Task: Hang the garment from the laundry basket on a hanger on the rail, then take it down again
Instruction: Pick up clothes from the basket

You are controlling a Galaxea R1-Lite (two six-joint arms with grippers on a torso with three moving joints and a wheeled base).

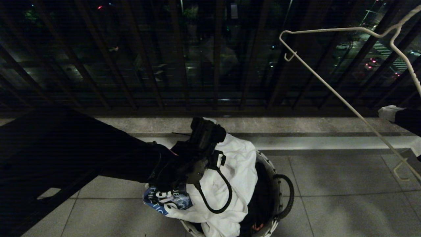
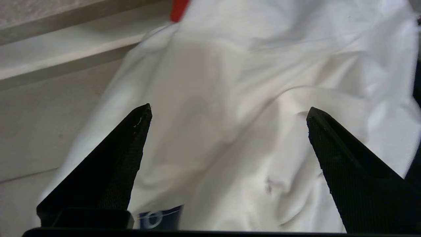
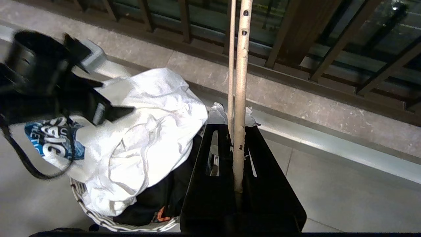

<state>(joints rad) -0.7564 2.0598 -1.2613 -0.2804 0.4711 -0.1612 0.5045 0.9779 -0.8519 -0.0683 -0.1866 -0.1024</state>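
1. Nearest the head camera, the left gripper [image 1: 205,131] hangs over the garment [image 1: 236,171], its dark arm reaching in from the left.
2. In the left wrist view the left gripper's fingers [image 2: 115,164] stand wide apart with nothing between them, above the white cloth [image 2: 230,98]; whether they touch it cannot be told.
3. White and crumpled, the garment is heaped on top of the laundry basket [image 1: 273,227], spilling over its left rim, with the blue chest print [image 1: 167,200] at the near left.
4. On the tiled floor [image 1: 345,204] stands the basket, a dark loop handle [image 1: 286,194] on its right side.
5. At the right, the right gripper [image 3: 238,158] is clenched on the hanger [image 1: 329,85], pinching its thin off-white wire between the black fingers [image 3: 269,177].
6. Held up at the right, the hanger is tilted and bare, well apart from the garment.
7. Farther off, the dark balcony railing [image 1: 184,65] runs across the scene.
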